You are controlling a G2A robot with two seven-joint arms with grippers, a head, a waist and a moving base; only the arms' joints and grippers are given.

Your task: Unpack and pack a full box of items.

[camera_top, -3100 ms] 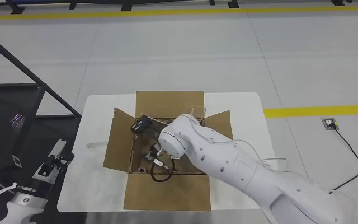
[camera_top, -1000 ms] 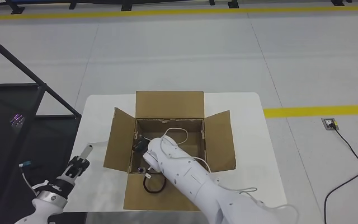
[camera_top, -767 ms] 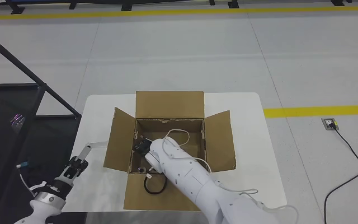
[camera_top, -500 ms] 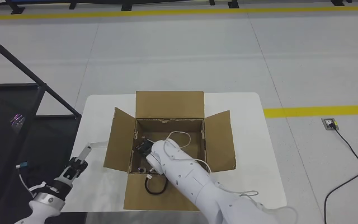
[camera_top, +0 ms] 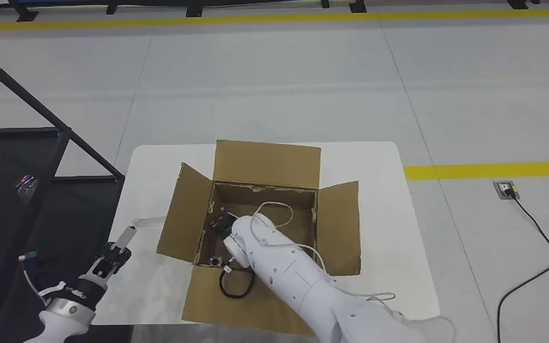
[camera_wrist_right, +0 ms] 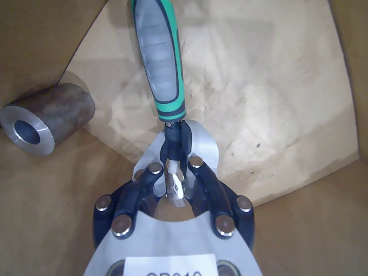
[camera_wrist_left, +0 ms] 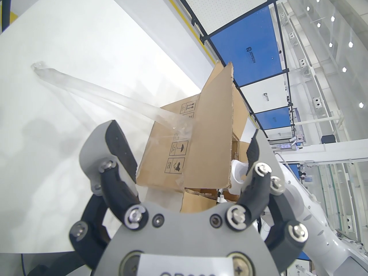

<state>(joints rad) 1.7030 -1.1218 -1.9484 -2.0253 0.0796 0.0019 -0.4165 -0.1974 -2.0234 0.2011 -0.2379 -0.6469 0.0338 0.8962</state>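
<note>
An open cardboard box (camera_top: 266, 159) stands mid-table with its flaps spread. My right arm reaches down into it. Its gripper (camera_wrist_right: 176, 136) is shut on the dark metal shank of a green-handled screwdriver (camera_wrist_right: 158, 55), which points away over the box floor (camera_wrist_right: 258, 87). A metal cylinder (camera_wrist_right: 49, 116) with a bore lies on its side in a box corner beside it. Left of the box, near the table's left edge, my left gripper (camera_top: 117, 252) (camera_wrist_left: 184, 139) is open and empty, facing a side flap (camera_wrist_left: 212, 133).
A clear plastic strip (camera_wrist_left: 100, 93) (camera_top: 150, 221) runs from the box's side down onto the white table (camera_top: 360, 163). A black frame (camera_top: 51, 146) stands off the table's left side. Bare tabletop lies left and right of the box.
The box has twisted slightly clockwise and shifted right in the last half second. My right arm has sunk deeper into it than three seconds ago. The left gripper drew back slightly.
</note>
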